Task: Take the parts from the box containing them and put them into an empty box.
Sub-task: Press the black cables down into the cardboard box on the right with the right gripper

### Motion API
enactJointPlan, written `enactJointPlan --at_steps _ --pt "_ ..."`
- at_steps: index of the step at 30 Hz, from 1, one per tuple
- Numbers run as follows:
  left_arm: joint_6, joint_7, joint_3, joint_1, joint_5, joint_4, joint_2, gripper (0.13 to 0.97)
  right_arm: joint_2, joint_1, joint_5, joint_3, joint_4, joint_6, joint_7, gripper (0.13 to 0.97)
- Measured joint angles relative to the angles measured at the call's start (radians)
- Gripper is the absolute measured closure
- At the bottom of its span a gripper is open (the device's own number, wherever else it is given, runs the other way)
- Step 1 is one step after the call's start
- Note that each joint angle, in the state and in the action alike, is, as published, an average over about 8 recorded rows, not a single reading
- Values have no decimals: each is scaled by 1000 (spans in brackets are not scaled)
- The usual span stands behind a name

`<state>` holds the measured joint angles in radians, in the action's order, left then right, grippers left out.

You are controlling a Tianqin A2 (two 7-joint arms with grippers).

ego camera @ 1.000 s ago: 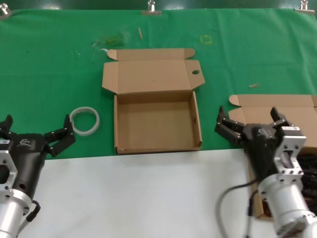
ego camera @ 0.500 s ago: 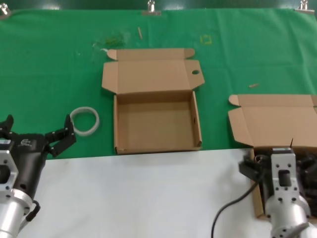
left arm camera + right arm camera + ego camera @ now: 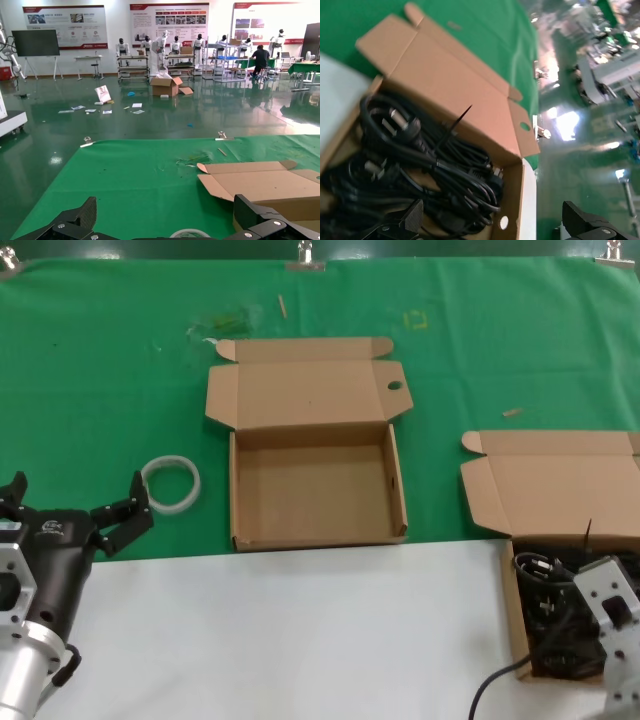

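— Biggest thing first: what's on the green cloth (image 3: 520, 350)?

— Two brown cardboard mailer boxes, both with lids thrown back. The empty box (image 3: 315, 495) sits in the middle, one lid tab pierced by a round hole. The box of cords (image 3: 545, 490) is at the near right.

— And the right gripper (image 3: 492, 222)?

— Spread wide, right above that box. The black power cords (image 3: 427, 165) lie tangled just by its left finger tip, not touched. Too tangled to count them; I can make out at least two plugs.

— The left one?

— The left gripper (image 3: 70, 505) is parked at the near left, fingers apart, holding nothing. One white ring (image 3: 171, 483) lies just beside it.
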<state>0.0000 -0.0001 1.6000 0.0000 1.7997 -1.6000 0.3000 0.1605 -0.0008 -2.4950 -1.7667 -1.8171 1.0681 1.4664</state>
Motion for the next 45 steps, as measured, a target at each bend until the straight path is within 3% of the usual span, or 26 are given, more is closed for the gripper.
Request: enactJointPlan --at_steps 9,16,32,45 --pt "0 0 0 0 0 0 0 132 0 77 -153 58 51 -3 363 129" --pt "0 0 0 0 0 0 0 132 0 121 -232 97 119 -60 516 129" --pt "0 0 0 0 0 0 0 132 0 176 -257 164 236 -191 597 129" --pt "0 0 0 0 0 0 0 132 0 153 -258 163 254 -204 571 382"
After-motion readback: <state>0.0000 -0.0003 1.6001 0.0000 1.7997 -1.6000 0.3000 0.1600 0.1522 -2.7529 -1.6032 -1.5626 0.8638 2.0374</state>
